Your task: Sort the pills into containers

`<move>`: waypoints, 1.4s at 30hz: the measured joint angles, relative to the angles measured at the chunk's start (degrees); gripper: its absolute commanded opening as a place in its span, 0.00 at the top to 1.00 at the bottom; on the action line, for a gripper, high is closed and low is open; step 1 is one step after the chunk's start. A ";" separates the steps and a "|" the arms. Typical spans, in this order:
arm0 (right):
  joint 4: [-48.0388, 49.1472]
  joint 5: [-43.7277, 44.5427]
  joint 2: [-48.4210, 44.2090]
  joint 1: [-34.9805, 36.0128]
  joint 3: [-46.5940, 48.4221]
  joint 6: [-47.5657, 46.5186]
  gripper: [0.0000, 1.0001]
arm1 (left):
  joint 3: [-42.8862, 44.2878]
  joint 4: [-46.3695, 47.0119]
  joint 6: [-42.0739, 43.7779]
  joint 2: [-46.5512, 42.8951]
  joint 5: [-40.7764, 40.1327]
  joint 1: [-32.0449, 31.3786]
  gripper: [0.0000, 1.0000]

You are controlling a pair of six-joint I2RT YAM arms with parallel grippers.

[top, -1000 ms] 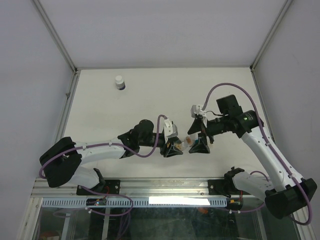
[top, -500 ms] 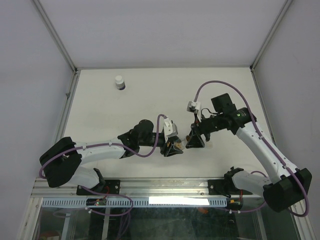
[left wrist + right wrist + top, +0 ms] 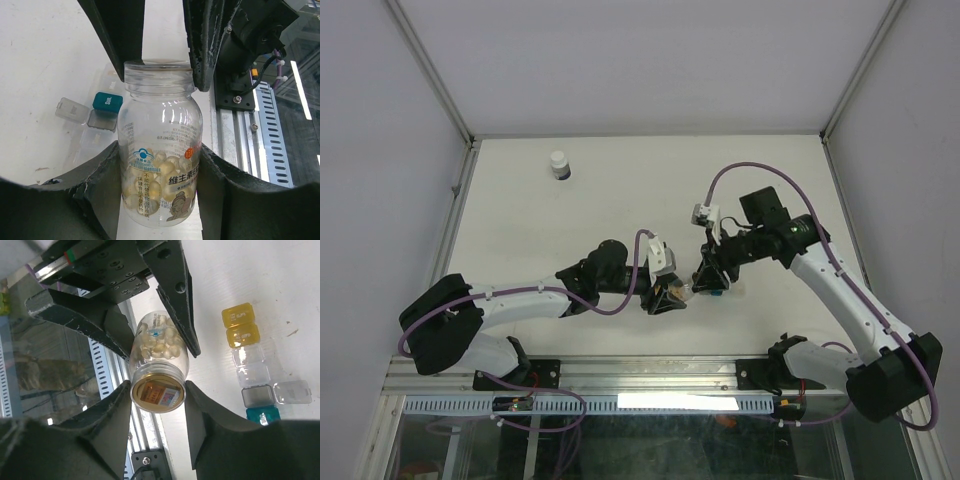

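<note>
A clear bottle holding pale yellow pills lies level above the table's near edge, and my left gripper is shut on its body. My right gripper faces it from the other side, its fingers pressed on both sides of the bottle's cap. In the top view the two grippers meet at the bottle. The containers lie on the table beside it: yellow compartments, clear ones and a teal one. The teal one also shows behind the bottle.
A white bottle with a dark band stands at the far left of the table. A metal rail runs along the near edge just below the grippers. Grey walls enclose the table on three sides.
My right gripper has moved left to the bottle and closed its wide-open jaws round the cap. The left gripper and the bottle have stayed where they were.
</note>
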 measured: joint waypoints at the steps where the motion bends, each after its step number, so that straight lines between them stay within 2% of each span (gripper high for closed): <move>1: -0.42 -0.26 0.13 0.07 0.15 -1.55 1.00 | 0.00 -0.04 0.00 0.00 0.04 0.00 1.00; 3: -1.51 -0.72 0.48 0.26 0.79 -4.63 1.00 | 0.00 -0.07 0.00 0.00 0.35 0.00 1.00; 6: -4.76 -1.70 0.87 0.50 2.62 -14.36 1.00 | 0.00 0.44 0.02 0.00 1.11 0.00 1.00; 9: -9.01 -2.91 0.83 0.74 4.57 -29.16 1.00 | 0.02 1.75 0.07 0.00 2.34 0.02 1.00; 12: -14.51 -3.74 0.83 1.11 5.95 -50.77 1.00 | 0.09 2.19 0.11 0.00 3.52 0.35 1.00; 14: -17.20 -4.07 0.92 1.29 6.25 -61.81 1.00 | 0.17 2.14 0.13 0.00 4.20 0.39 1.00; 16: -19.50 -4.22 1.40 1.33 6.56 -70.49 1.00 | 0.20 1.99 0.15 0.00 4.63 0.42 1.00; 19: -21.16 -4.13 2.49 1.33 6.75 -78.44 1.00 | 0.22 1.42 0.26 0.15 5.27 0.79 1.00; 25: -22.53 -4.11 2.71 1.31 6.75 -85.74 1.00 | 0.55 1.25 0.28 0.72 7.15 1.53 1.00; 36: -25.83 -5.68 0.85 -0.52 6.75 -88.72 1.00 | 0.83 -1.16 0.31 1.51 9.49 1.90 1.00; 40: -26.56 -7.15 0.59 -2.60 6.75 -86.88 1.00 | 0.83 -1.64 0.31 1.55 9.46 2.25 1.00; 42: -24.61 -8.09 -0.22 -4.87 6.49 -81.24 1.00 | 0.66 -1.68 0.31 1.55 9.33 2.27 1.00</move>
